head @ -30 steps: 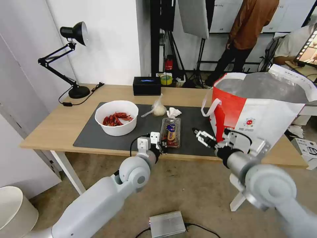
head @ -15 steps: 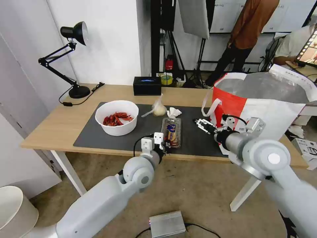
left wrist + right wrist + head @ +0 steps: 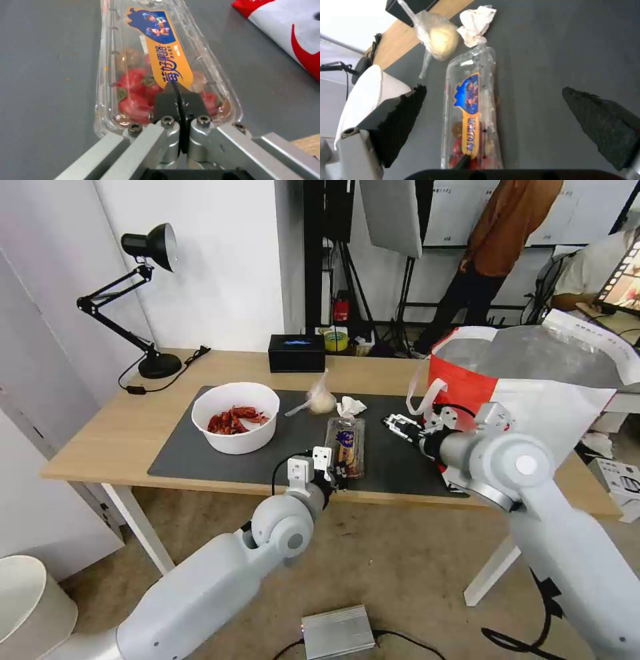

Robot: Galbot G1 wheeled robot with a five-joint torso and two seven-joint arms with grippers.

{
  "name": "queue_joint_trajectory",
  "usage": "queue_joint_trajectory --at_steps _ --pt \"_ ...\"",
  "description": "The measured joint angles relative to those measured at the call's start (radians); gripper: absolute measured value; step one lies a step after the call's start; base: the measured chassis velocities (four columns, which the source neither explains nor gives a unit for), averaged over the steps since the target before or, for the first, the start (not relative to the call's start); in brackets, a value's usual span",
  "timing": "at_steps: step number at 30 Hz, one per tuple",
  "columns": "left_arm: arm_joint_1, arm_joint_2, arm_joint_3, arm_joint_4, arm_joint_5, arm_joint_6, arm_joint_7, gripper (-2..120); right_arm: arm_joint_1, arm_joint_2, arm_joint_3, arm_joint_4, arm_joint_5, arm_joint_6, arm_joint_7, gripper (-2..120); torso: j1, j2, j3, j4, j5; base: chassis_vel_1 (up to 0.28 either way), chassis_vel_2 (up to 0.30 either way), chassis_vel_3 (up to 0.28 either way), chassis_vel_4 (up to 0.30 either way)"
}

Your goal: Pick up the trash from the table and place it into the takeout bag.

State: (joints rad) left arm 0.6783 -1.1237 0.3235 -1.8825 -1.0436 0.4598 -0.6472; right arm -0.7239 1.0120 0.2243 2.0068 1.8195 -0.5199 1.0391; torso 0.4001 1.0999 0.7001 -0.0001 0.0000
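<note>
On the dark mat point(image 3: 280, 447) of the table point(image 3: 100, 433) lies the trash. It is a white bowl point(image 3: 235, 440) of red shells, a knotted clear bag point(image 3: 320, 400) point(image 3: 441, 42), a crumpled tissue point(image 3: 350, 407) point(image 3: 475, 22) and a clear clamshell box point(image 3: 345, 437) point(image 3: 146, 62) point(image 3: 470, 105). My left gripper point(image 3: 337, 473) point(image 3: 178, 97) is shut, its tips against the near end of the box. My right gripper point(image 3: 398, 425) point(image 3: 493, 88) hangs open above the mat, just right of the box. The takeout bag point(image 3: 533, 400) point(image 3: 286, 32) stands open at the table's right end.
A black desk lamp point(image 3: 150, 253) stands at the back left, its cable trailing on the wood. A black rectangular box point(image 3: 297, 352) and a tape roll point(image 3: 335, 340) sit at the back edge. On the floor are a silver unit point(image 3: 337, 630) and a white bin point(image 3: 30, 607).
My right gripper has moved farther in over the table and leftward, from the front of the takeout bag toward the clamshell box. The left gripper has edged slightly rightward at the box's near end.
</note>
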Motion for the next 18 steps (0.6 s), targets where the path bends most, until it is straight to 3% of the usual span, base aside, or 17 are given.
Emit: queue_joint_trajectory --at_steps 18 --pt "0.008 0.01 -0.009 -0.013 -0.009 0.001 -0.007 0 0.181 0.129 -0.108 -0.158 0.006 -0.068 0.197 100 0.0 0.0 0.0 0.0001 -0.0001 0.0 0.0 0.0 0.0"
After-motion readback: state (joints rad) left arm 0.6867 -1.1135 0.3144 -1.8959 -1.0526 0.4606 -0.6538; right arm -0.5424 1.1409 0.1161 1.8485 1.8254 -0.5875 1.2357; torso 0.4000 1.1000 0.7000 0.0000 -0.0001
